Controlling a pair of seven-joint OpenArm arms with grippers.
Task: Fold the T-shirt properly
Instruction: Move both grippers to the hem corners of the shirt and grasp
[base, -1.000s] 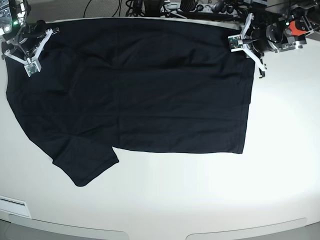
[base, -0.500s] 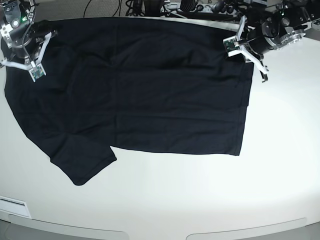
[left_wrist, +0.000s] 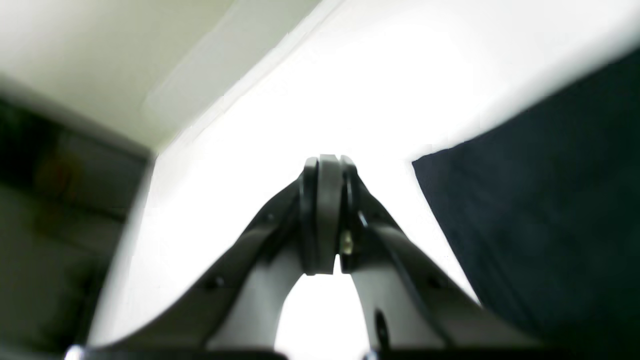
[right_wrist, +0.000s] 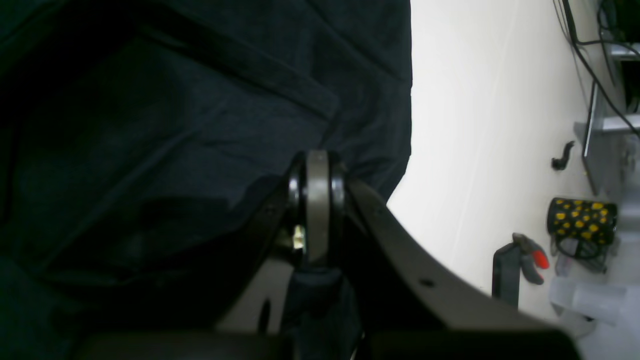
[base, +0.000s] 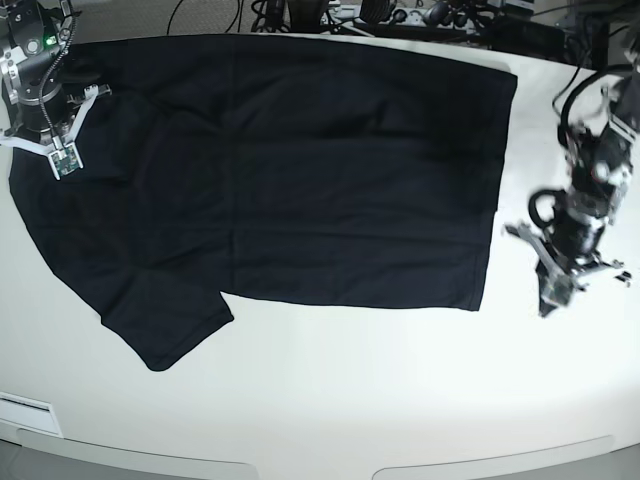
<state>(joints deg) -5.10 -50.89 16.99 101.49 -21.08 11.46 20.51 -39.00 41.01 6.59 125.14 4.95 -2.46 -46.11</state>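
Observation:
The black T-shirt (base: 300, 180) lies spread on the white table (base: 350, 390), with one sleeve (base: 165, 325) pointing to the front left. My right gripper (base: 62, 158) is at the shirt's far left edge. In the right wrist view its jaws (right_wrist: 317, 160) are shut, with nothing between the fingers and dark T-shirt fabric (right_wrist: 175, 125) below them. My left gripper (base: 552, 292) is over bare table to the right of the shirt. In the left wrist view it (left_wrist: 324, 167) is shut and empty, and the T-shirt's corner (left_wrist: 540, 215) lies to its right.
Cables and equipment (base: 400, 14) line the far edge of the table. In the right wrist view a black cup with yellow dots (right_wrist: 582, 220) and a red-tipped tool (right_wrist: 520, 265) sit beyond the table. The table's front edge (base: 300, 465) curves along the bottom.
My left gripper moved away from the shirt's far right corner and swung right and forward, off the cloth. That corner now lies flat. My right gripper stayed at the far left edge.

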